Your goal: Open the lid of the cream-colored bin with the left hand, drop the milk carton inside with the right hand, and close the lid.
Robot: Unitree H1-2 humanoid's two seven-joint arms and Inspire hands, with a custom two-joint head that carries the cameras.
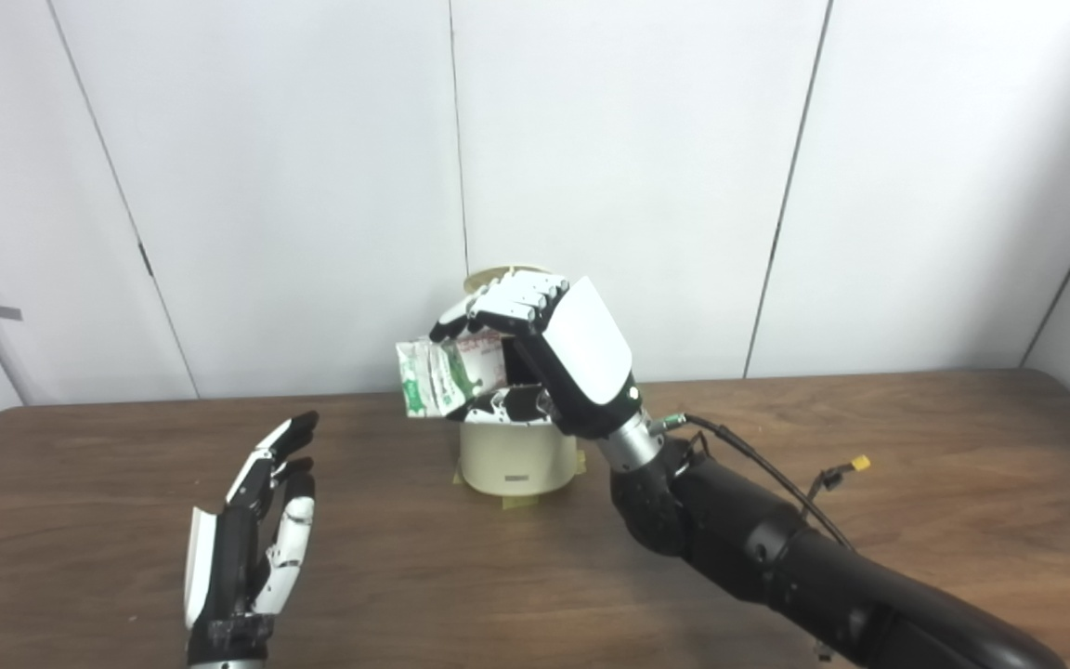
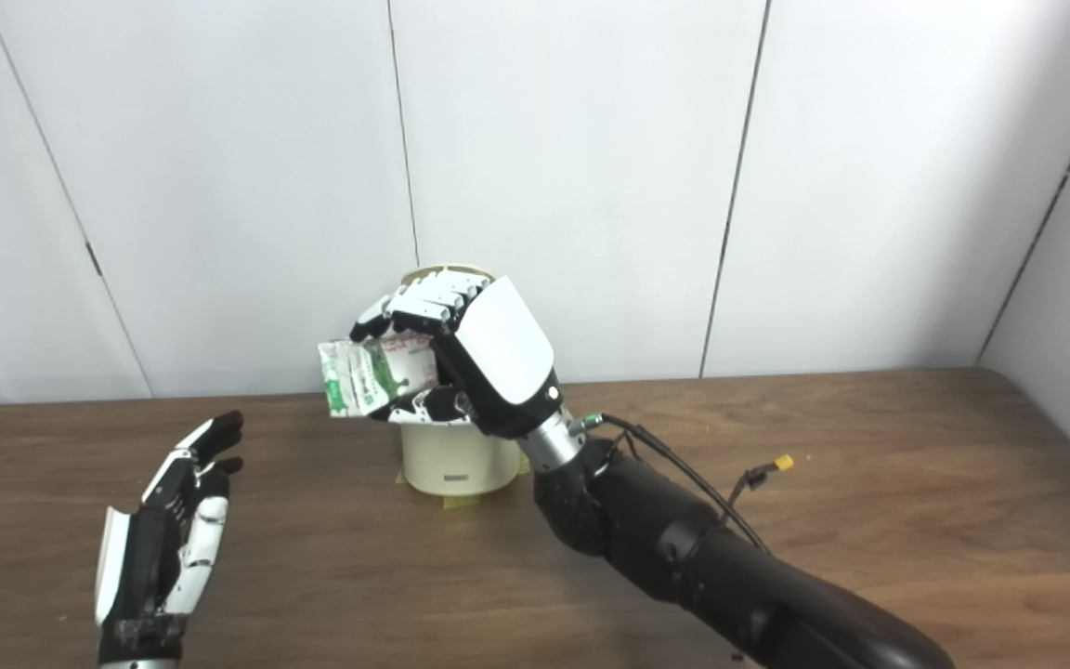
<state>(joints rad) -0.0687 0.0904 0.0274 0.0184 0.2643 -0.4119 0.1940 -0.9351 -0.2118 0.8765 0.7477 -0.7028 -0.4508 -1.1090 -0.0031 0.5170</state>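
1. Cream-coloured plastic makes up the bin (image 1: 516, 460), a round tub standing at the centre of the frame on the table; its lid (image 1: 502, 275) stands raised behind the opening, with only the upper edge showing above the right hand. Strips of yellowish tape (image 1: 518, 503) show at the foot of the bin.
2. What lies inside the bin cannot be told, because the hand and carton cover its mouth.
3. The milk carton (image 1: 447, 376), white with green and red print, is held in the air just above the bin's left rim. Its long axis runs roughly level, one end pointing toward the left of the frame and the other buried in the hand.
4. The right hand (image 1: 544, 358) has its fingers curled over the top of the carton and its thumb under it, gripping it; the dark forearm runs down to the lower right corner, with a black cable (image 1: 758, 469) along it.
5. The left hand (image 2: 168, 534) is in the lower left of the frame, well apart from the bin, fingers spread and pointing upward, holding nothing.
6. The table (image 1: 916, 483) is dark brown wood grain. Behind it stand white wall panels (image 1: 637, 167) with thin dark seams.
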